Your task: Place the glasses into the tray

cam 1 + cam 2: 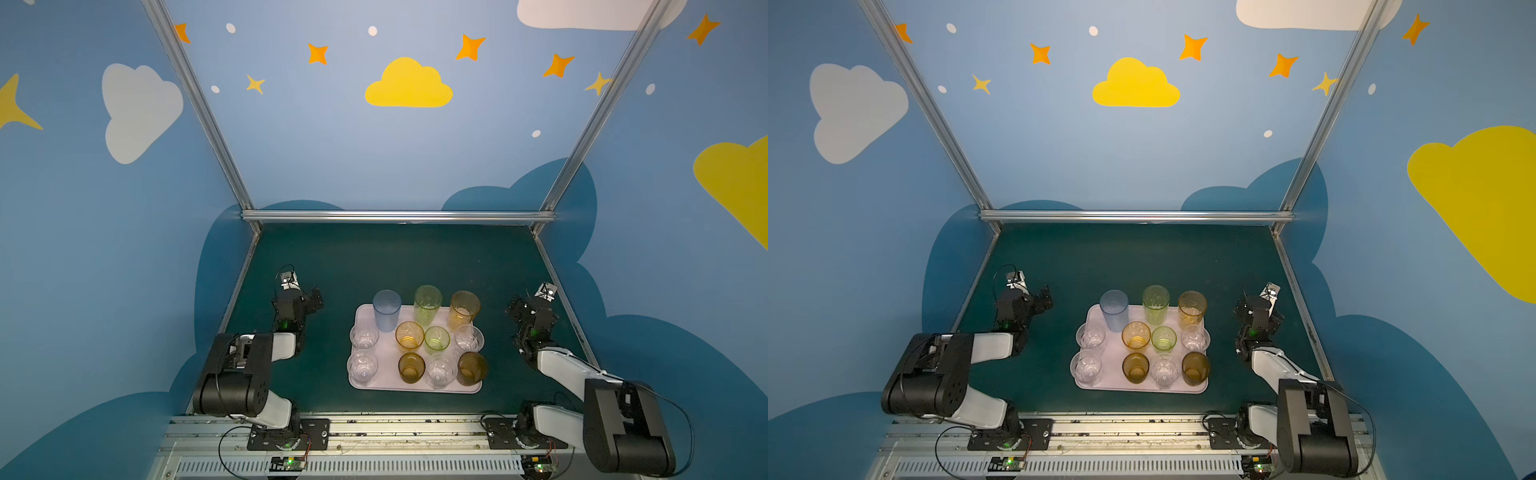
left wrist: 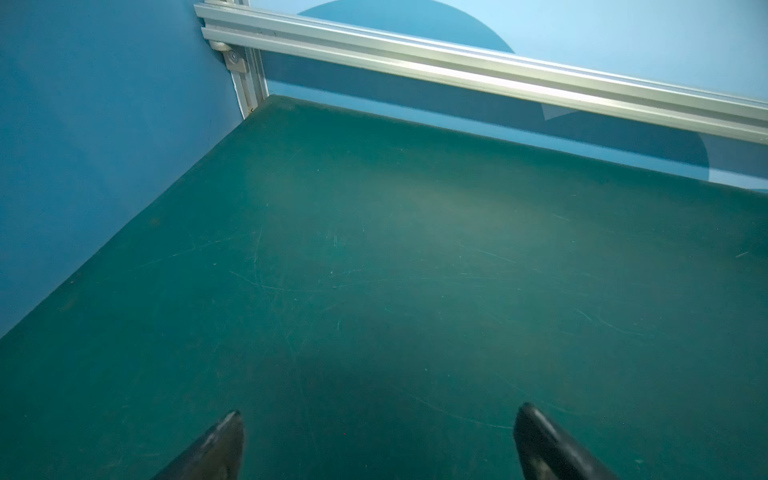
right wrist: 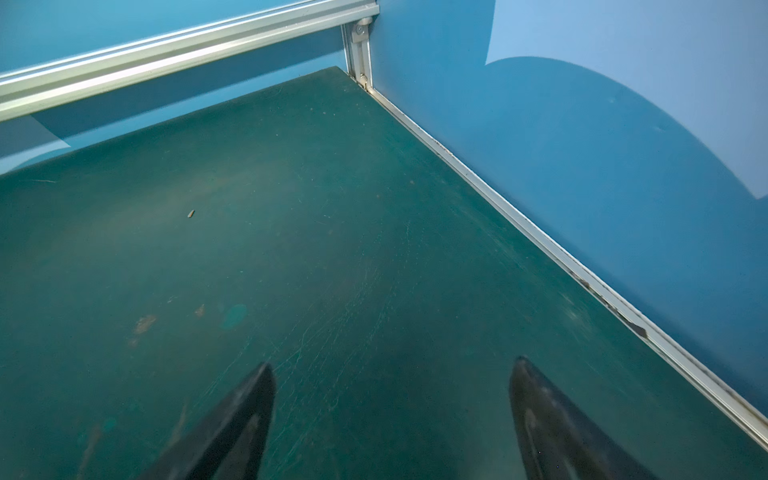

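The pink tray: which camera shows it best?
Both top views: each looks down on the whole tray, rim to rim, with all eleven glasses standing on it. Neither wrist view shows the tray at all; each points at bare green table away from it.

Dim, soft imgs, wide-angle edge warp
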`<state>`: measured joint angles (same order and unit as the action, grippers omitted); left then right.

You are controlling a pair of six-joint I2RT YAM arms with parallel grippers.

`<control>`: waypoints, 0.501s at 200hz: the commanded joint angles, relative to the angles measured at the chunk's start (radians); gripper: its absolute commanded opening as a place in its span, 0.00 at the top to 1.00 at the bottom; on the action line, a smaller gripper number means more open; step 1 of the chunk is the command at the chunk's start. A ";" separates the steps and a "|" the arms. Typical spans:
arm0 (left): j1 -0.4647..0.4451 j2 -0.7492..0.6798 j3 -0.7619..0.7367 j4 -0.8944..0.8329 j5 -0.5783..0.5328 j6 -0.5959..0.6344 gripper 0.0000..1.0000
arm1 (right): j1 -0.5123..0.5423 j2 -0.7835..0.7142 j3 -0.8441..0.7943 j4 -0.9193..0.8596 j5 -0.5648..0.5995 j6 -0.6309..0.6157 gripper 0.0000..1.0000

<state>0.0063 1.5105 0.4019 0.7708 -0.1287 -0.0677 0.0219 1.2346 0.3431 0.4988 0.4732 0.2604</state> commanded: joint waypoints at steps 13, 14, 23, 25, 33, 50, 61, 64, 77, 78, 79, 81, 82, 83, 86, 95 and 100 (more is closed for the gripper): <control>0.003 0.010 0.009 -0.013 -0.008 -0.011 0.00 | -0.017 0.078 0.067 0.064 -0.050 -0.018 0.13; 0.003 0.010 0.009 -0.013 -0.008 -0.011 0.00 | -0.017 0.081 0.065 0.069 -0.051 -0.018 0.13; 0.004 0.011 0.009 -0.013 -0.008 -0.011 0.00 | -0.020 0.106 0.055 0.098 -0.061 -0.022 0.13; 0.004 0.012 0.009 -0.013 -0.008 -0.011 0.00 | -0.019 0.111 0.052 0.108 -0.063 -0.022 0.13; 0.003 0.011 0.009 -0.013 -0.008 -0.011 0.00 | -0.019 0.138 0.044 0.143 -0.069 -0.024 0.13; 0.003 0.010 0.009 -0.013 -0.008 -0.011 0.00 | -0.014 0.153 0.063 0.127 -0.083 -0.040 0.13; 0.003 0.010 0.009 -0.013 -0.008 -0.011 0.00 | -0.013 0.167 0.067 0.145 -0.101 -0.056 0.13; 0.003 0.009 0.010 -0.013 -0.008 -0.011 0.00 | -0.011 0.169 0.066 0.153 -0.106 -0.062 0.13; 0.003 0.011 0.011 -0.013 -0.008 -0.011 0.00 | 0.001 0.173 0.065 0.161 -0.143 -0.094 0.13; 0.003 0.011 0.011 -0.013 -0.008 -0.011 0.00 | 0.002 0.175 0.064 0.167 -0.145 -0.095 0.13; 0.004 0.011 0.011 -0.013 -0.008 -0.011 0.00 | 0.003 0.176 0.063 0.173 -0.148 -0.099 0.13; 0.003 0.011 0.011 -0.013 -0.008 -0.011 0.00 | 0.003 0.180 0.062 0.179 -0.153 -0.105 0.13; 0.003 0.010 0.010 -0.013 -0.008 -0.011 0.00 | 0.004 0.182 0.062 0.180 -0.154 -0.108 0.13; 0.004 0.011 0.010 -0.013 -0.008 -0.011 0.00 | 0.006 0.183 0.062 0.180 -0.157 -0.110 0.13; 0.004 0.009 0.009 -0.013 -0.008 -0.011 0.00 | 0.011 0.185 0.065 0.180 -0.164 -0.120 0.13; 0.003 0.011 0.010 -0.013 -0.008 -0.011 0.00 | 0.025 0.202 0.071 0.196 -0.186 -0.150 0.13; 0.003 0.011 0.011 -0.014 -0.008 -0.011 0.00 | 0.034 0.218 0.073 0.227 -0.200 -0.169 0.13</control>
<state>0.0063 1.5105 0.4019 0.7658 -0.1287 -0.0677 0.0246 1.4109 0.3893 0.6319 0.3542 0.1780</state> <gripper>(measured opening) 0.996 0.873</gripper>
